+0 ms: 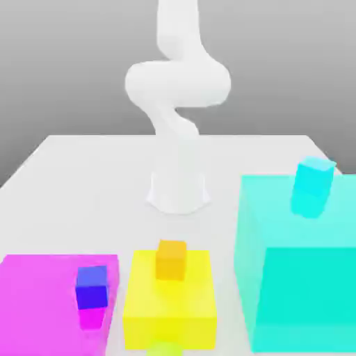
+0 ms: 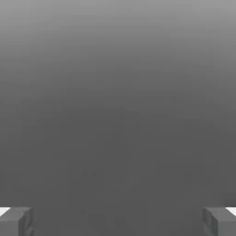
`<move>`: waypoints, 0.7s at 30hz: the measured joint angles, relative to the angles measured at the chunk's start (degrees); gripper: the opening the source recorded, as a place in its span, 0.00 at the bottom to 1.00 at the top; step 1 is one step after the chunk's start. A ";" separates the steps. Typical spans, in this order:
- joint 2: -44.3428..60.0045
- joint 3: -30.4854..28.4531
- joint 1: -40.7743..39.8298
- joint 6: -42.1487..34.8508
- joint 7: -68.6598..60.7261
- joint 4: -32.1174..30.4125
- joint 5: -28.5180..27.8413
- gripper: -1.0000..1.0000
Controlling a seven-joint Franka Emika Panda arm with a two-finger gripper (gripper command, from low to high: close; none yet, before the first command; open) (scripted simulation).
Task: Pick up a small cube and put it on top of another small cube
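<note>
Farthest from me, perhaps, a green thing [image 1: 165, 349] touches the yellow block [image 1: 170, 306]; the gripper [image 2: 118, 222] gapes wide, empty.

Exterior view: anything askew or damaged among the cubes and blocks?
The small cyan cube at the exterior view's right looks askew, turned against the edges of the big turquoise block. I see no damage.

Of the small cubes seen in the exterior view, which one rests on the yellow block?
The orange cube, near the far edge of the yellow block; the blue cube is over the magenta block.
</note>
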 joint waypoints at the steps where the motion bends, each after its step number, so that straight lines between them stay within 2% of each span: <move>1: 2.26 0.16 -0.26 0.68 0.45 0.00 -0.08 0.50; 21: 43.97 1.15 -3.06 13.25 8.91 0.10 -1.81 0.50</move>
